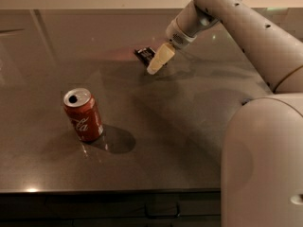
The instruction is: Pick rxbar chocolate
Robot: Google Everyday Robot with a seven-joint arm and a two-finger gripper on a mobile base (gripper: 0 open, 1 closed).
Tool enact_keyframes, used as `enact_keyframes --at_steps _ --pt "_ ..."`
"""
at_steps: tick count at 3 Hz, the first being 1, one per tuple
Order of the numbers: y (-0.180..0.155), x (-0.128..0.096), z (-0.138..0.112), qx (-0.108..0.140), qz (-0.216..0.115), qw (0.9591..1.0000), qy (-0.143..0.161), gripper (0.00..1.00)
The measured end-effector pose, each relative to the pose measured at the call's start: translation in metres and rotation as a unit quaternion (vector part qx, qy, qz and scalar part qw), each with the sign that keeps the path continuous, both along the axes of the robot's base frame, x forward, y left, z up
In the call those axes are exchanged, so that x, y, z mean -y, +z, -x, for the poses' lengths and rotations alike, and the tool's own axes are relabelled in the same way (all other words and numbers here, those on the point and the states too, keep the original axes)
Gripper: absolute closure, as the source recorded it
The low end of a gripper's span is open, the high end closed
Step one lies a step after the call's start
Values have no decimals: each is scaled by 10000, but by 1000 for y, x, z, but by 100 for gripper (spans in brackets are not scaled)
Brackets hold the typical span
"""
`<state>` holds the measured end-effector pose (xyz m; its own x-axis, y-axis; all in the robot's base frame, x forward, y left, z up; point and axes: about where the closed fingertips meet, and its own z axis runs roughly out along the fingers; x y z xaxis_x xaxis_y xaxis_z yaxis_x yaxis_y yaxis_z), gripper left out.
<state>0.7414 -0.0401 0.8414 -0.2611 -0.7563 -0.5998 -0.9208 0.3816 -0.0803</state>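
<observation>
The rxbar chocolate (144, 54), a small flat bar in a dark wrapper, lies on the dark table (189, 126) at the far middle. My gripper (155, 67), cream-coloured, hangs just to the right of the bar and a little nearer to me, with its tip pointing down and left. It stands close beside the bar's right end and hides a small part of it. I cannot tell whether it touches the bar.
A red soda can (83, 114) stands upright at the left front, well away from the bar. My white arm (246, 37) reaches in from the right, and my base (265, 164) fills the right front. The table's front edge runs along the bottom.
</observation>
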Motion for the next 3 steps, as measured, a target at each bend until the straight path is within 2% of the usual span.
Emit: enact_keyframes --at_steps 1,2,3 --pt "-4 -3 1 -42 32 10000 33 0" --pt "-8 -7 2 -122 71 9999 89 18" --pt "-10 -9 4 -181 92 9997 125 41"
